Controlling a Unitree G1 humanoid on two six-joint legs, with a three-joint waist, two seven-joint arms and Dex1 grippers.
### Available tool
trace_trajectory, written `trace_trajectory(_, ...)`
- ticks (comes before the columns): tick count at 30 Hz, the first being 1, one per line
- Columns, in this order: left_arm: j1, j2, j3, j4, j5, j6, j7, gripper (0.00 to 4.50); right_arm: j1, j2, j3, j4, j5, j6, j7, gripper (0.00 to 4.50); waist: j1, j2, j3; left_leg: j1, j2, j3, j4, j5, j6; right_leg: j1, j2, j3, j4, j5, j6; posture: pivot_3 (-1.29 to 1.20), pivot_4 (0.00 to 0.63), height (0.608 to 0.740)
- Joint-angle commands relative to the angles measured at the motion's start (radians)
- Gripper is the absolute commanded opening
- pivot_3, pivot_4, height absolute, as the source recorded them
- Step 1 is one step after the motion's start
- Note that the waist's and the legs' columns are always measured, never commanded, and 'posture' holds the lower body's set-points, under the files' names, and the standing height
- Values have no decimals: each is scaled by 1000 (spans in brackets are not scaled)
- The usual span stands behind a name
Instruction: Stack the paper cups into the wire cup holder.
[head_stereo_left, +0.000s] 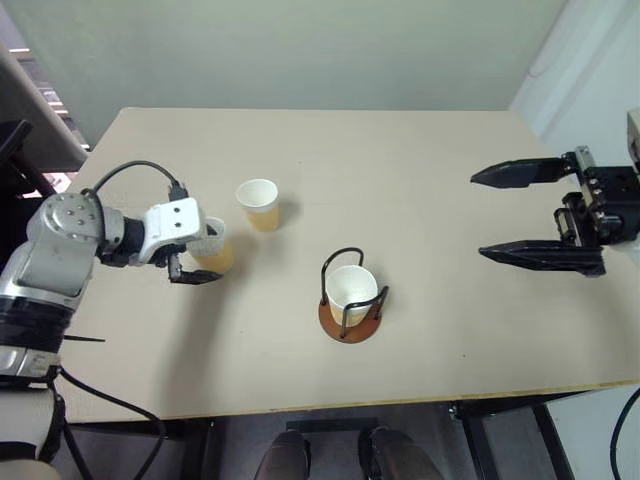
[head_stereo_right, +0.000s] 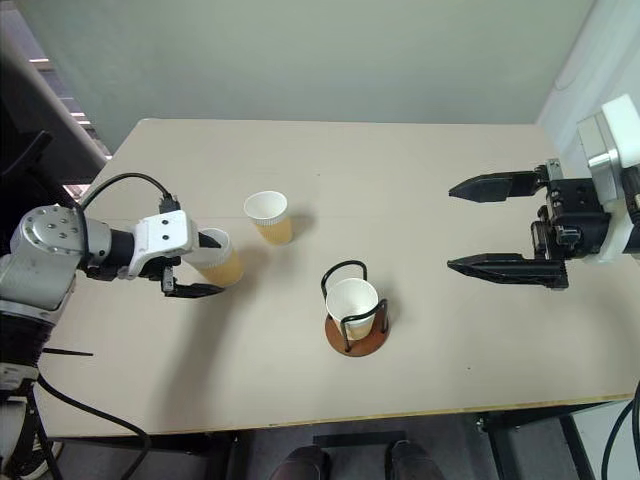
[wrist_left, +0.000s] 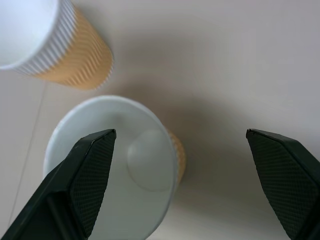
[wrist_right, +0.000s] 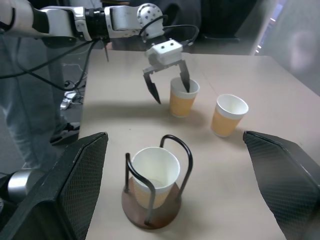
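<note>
Now the holder stands near the middle of the desk, toward its near edge, its brown disc flat on the surface and its black wire loops rising around one cup that sits upright inside, white mouth up. Two more cups stand upright on the desk to the left of it, well apart from the holder: the far cup stands alone, and the near cup sits just beside it, closer to the left arm. The left claw is wide open at this near cup, one finger reaching down inside the cup's mouth (the right wrist view shows it plainly) and the other finger out in the open on the cup's other side; the spread fingers have not closed on the wall, so nothing is gripped. The right claw hangs over the desk's right side, well away from every cup, pointing toward the left, its two black fingers spread wide and empty.
</note>
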Motion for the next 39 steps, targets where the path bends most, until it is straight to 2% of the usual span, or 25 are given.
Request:
trace_trajectory(1,-26,-23,-22,38,52,-50,1,3876,-3,-22,-44,-32,21,-8,-25,4500,0,0,0,0,0,0,0,0,0,0,0,0,0,0,0,0,150,740)
trace_trajectory(5,-49,-59,-16,52,50,-58,-14,2418,9,-30,-53,-45,23,-7,-41,4500,2,0,0,-1,0,0,1,0,0,0,0,0,0,0,1,0,150,740)
trace_trajectory(11,-69,-61,-3,59,23,-62,-90,136,29,-40,-65,-55,26,-8,-59,4500,1,0,0,-1,0,0,1,0,0,0,0,0,0,0,1,0,150,740)
trace_trajectory(12,-75,-61,-1,62,17,-65,-108,33,30,-42,-66,-56,28,-7,-62,4500,1,0,0,-1,0,0,1,0,0,0,0,0,0,0,1,0,150,740)
trace_trajectory(19,-198,-86,35,27,-131,-23,-283,33,90,-64,-103,-94,50,-4,-56,4500,8,0,0,-2,-1,0,2,0,0,0,0,0,0,0,2,0,150,740)
trace_trajectory(23,-346,-88,-32,-96,-400,47,-311,33,129,-78,-134,-117,50,-6,-74,4500,13,0,0,-4,-1,0,4,-1,1,0,0,0,-1,1,4,0,150,740)
trace_trajectory(26,-488,-124,-141,-154,-597,52,-311,33,140,-82,-140,-129,47,-12,-85,4500,16,0,0,-5,-2,0,7,-1,1,0,-1,1,-1,1,6,0,150,740)
trace_trajectory(30,-643,-192,-304,-168,-777,15,-311,33,158,-80,-139,-155,42,-17,-105,4500,15,0,0,-6,-3,2,11,-5,9,1,-2,2,-2,1,10,0,150,740)
trace_trajectory(33,-708,-198,-448,-161,-808,-69,-311,33,178,-84,-159,-178,48,-11,-122,4500,12,0,0,-6,-3,3,14,-6,11,2,-2,4,-1,2,12,0,150,740)
trace_trajectory(36,-759,-193,-627,-142,-777,-201,-311,33,224,-98,-221,-210,58,8,-139,4500,9,1,0,-5,-3,5,15,-7,11,2,-2,7,-1,2,13,0,150,740)
trace_trajectory(39,-803,-190,-734,-102,-762,-302,-311,33,266,-102,-266,-238,66,20,-161,4500,10,1,0,-5,-3,6,16,-7,13,2,-2,8,-1,1,15,0,150,740)
